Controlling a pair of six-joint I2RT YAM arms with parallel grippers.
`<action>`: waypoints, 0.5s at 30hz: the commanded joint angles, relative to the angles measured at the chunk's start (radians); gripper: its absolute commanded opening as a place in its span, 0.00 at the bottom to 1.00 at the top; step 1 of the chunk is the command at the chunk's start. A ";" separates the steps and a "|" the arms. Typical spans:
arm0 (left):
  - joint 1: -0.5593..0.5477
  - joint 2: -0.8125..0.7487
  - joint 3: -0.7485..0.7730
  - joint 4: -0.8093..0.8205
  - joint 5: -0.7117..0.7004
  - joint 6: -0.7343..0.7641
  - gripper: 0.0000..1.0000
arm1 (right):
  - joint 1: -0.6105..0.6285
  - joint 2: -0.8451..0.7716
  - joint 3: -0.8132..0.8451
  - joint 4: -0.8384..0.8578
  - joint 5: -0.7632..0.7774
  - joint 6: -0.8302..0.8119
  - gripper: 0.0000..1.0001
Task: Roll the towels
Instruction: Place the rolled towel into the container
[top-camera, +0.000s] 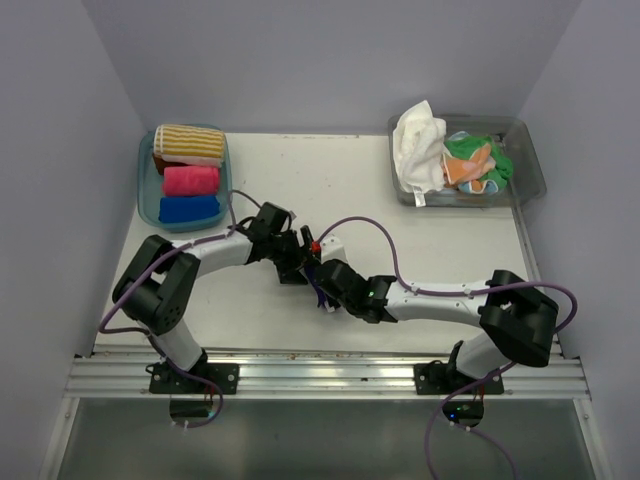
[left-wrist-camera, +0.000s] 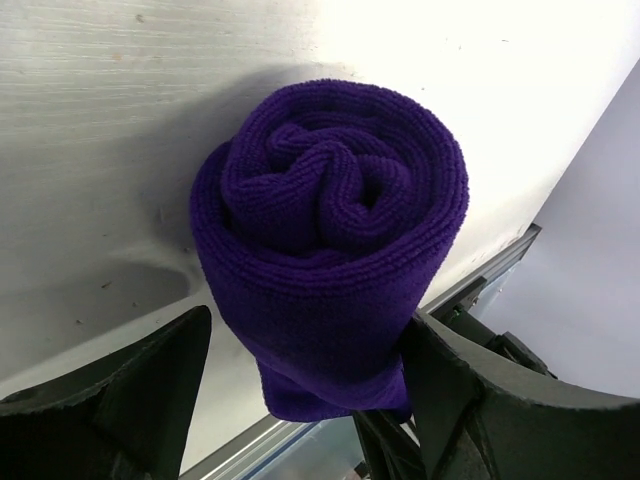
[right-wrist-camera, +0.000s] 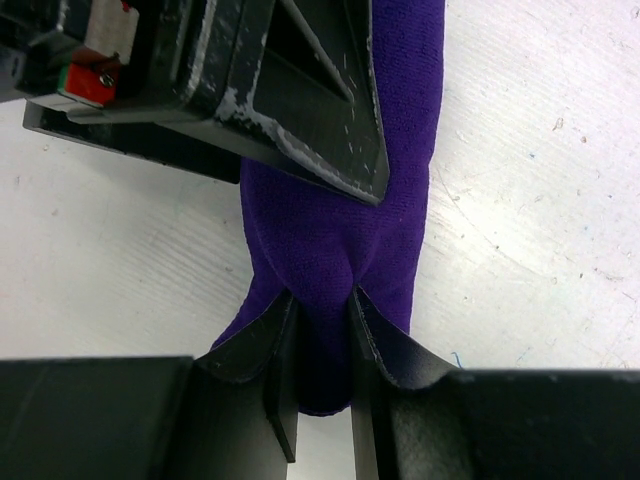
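The right gripper (right-wrist-camera: 324, 298) is clenching one end of the purple towel (right-wrist-camera: 340, 230). Its two fingers are pinching the cloth into a narrow fold between them. The left gripper (left-wrist-camera: 310, 320) is standing released. Its jaws are spreading wide and straddling the rolled towel, with one finger touching the side of the roll and the other sitting just off it.

The table (top-camera: 400, 220) is carrying the purple towel near its centre, between the two grippers. The towel is lying as a tight spiral roll, which is showing end-on in the left wrist view.

The right arm (top-camera: 440, 300) is reaching low and leftward from its base at the near right edge, with the forearm running almost level over the table. The left arm (top-camera: 215, 250) is rising from its base at the near left edge, bending sharply at the elbow and extending rightward toward the table centre. The two grippers are meeting head to head over the towel. In the right wrist view, a finger of the left gripper is crossing the towel just ahead of the right gripper's fingertips.

The right tub (top-camera: 530, 170) is sitting at the far right corner. It is holding loose cloths: a white towel (top-camera: 418, 145) is draping over its left wall, and a green towel (top-camera: 470, 150) and an orange towel (top-camera: 465, 172) are bunching beside it.

The left tub (top-camera: 146, 200) is sitting at the far left corner. It is holding three rolls in a row: a striped towel (top-camera: 190, 143) farthest, a pink towel (top-camera: 190, 180) in the middle and a blue towel (top-camera: 188, 209) nearest.
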 joint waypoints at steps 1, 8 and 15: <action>-0.019 -0.016 0.034 0.006 -0.014 0.004 0.78 | -0.003 -0.011 0.004 0.029 -0.011 0.019 0.17; -0.027 -0.016 0.056 -0.005 -0.038 0.013 0.78 | -0.003 -0.002 0.016 0.028 -0.005 0.010 0.17; -0.070 0.085 0.100 0.017 -0.045 -0.010 0.69 | -0.003 0.007 0.021 0.026 -0.005 0.013 0.20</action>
